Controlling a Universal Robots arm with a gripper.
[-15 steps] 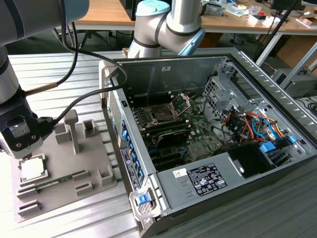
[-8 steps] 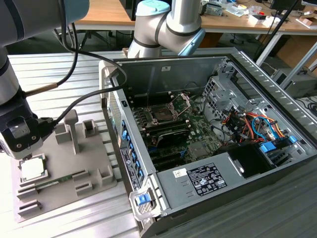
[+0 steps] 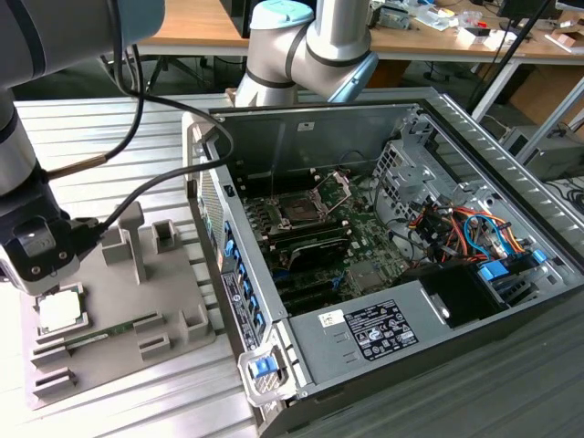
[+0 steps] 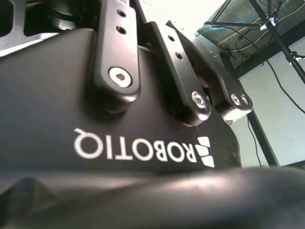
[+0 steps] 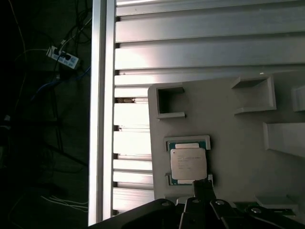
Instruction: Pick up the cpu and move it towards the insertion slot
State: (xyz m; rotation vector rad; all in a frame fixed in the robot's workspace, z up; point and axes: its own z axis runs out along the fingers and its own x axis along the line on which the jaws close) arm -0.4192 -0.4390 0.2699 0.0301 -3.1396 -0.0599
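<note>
Ribbed aluminium table (image 3: 119, 128) carries everything we see. Nearest us, at the exterior view's lower left, lies a grey plate (image 3: 119, 338) of moulded holders. The cpu (image 3: 59, 312) sits flat in its square-rimmed holder on that plate, pale top up, with a green memory stick (image 3: 109, 330) lying just beside it toward the exterior view's right.

The gripper (image 3: 38, 274) hangs right over the cpu, pointing down at it. In the first wrist view a dark part of the gripper (image 5: 202, 191) overlaps one edge of the cpu (image 5: 188, 164), but we cannot tell whether it touches. The gripper is shut on nothing, and the cpu looks seated, not lifted. The cpu is square, so it has no long axis; its edges run square to the holder's rim.

Farther back, toward the exterior view's right, stands the open case (image 3: 365, 338) with the motherboard (image 3: 365, 265) on its floor. The slot (image 3: 299, 210) lies there, its load plate (image 3: 339, 182) swung up. We judge it well apart from the cpu, beyond the case wall.

Behind the case rises the arm's base (image 3: 301, 46), and past it stand wooden desks (image 3: 192, 23).
</note>
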